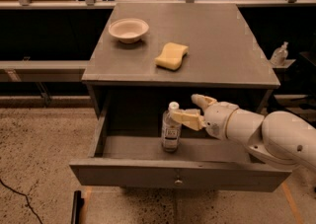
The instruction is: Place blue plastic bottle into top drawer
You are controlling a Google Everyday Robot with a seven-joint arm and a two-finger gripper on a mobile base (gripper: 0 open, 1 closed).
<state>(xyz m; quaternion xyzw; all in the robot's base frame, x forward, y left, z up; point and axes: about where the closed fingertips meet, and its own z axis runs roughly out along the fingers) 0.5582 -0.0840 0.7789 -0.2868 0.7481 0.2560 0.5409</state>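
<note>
grey cabinet (207, 40), open top drawer (128, 173) holding upright blue plastic bottle (171, 130), pincer (185, 108) released just beside it

1. One camera view: set high in front of the grey cabinet (212, 40), facing down and back over its top and the open top drawer (148, 173).
2. Range: middling, cabinet fills mid-frame.
3. My gripper (183, 107) enters from the right, over the drawer, fingers spread.
</note>
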